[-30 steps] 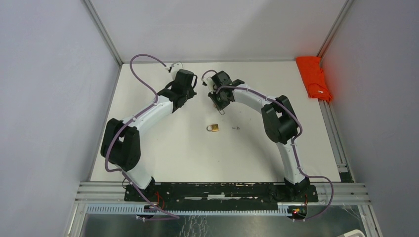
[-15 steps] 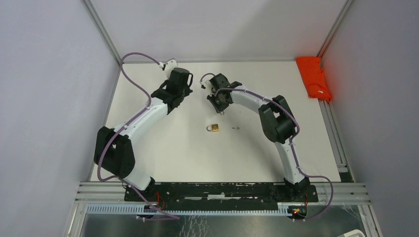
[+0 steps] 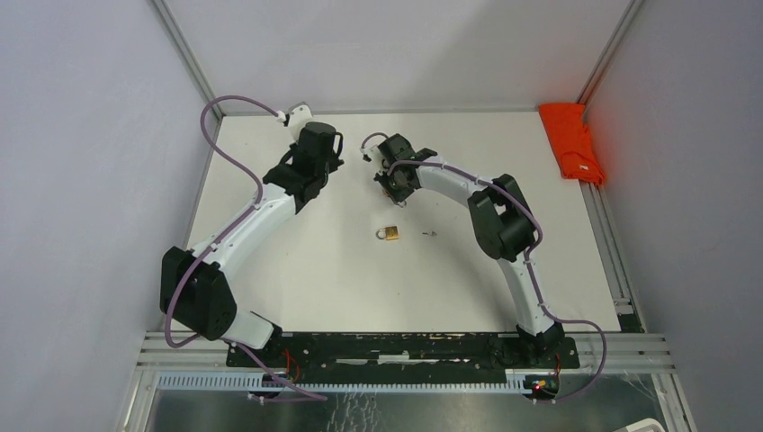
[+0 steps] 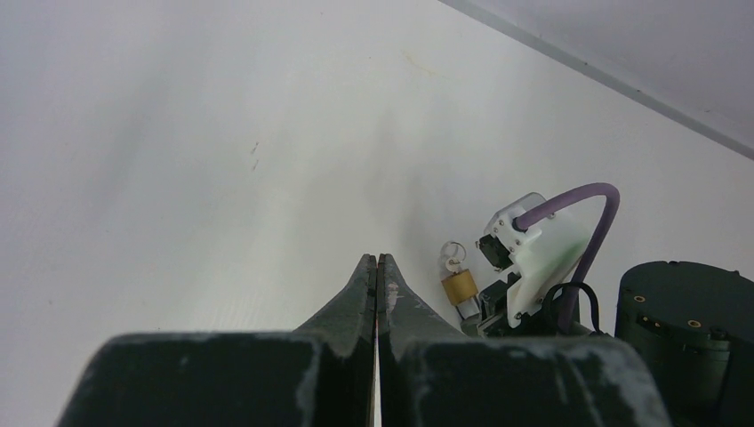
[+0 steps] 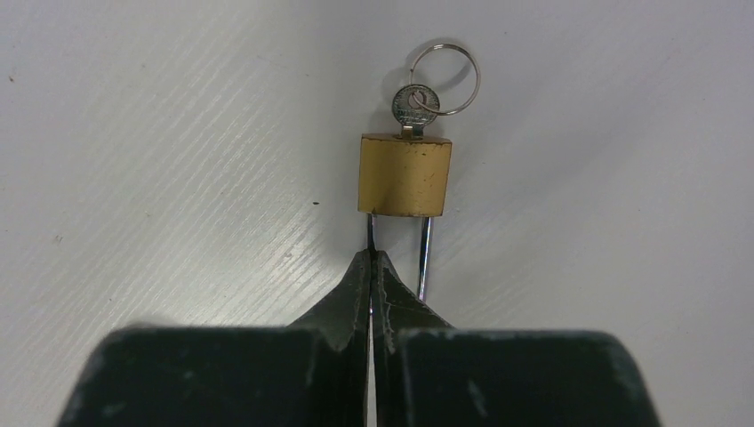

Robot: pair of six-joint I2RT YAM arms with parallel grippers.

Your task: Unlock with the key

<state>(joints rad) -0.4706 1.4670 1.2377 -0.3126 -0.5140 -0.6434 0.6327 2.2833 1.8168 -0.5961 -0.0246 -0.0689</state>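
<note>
The white table (image 3: 360, 288) fills most of the top view. The left arm (image 3: 252, 216) and the right arm (image 3: 513, 234) both reach to its far half, with their wrists near each other. An orange cloth (image 3: 571, 139) lies at 2 o'clock, on the side rail and well apart from the arms.

The left gripper (image 4: 377, 262) has its fingers pressed together with nothing between them. The right gripper (image 5: 371, 258) is also clenched, and it pinches one leg of the shackle of the brass padlock (image 5: 405, 173). The top of the shackle is hidden behind the fingers, so I cannot tell if it is locked. The key (image 5: 415, 105) sits in the keyhole at 12 o'clock of the brass body, and its ring (image 5: 478, 78) hangs on it. From above, the right wrist itself covers most of this padlock.

At 6 o'clock from the right gripper, a second small brass lock (image 3: 389, 234) (as it seems) lies loose on the table. A tiny grey piece (image 3: 430, 234) is near it at 3 o'clock, too small to name.
</note>
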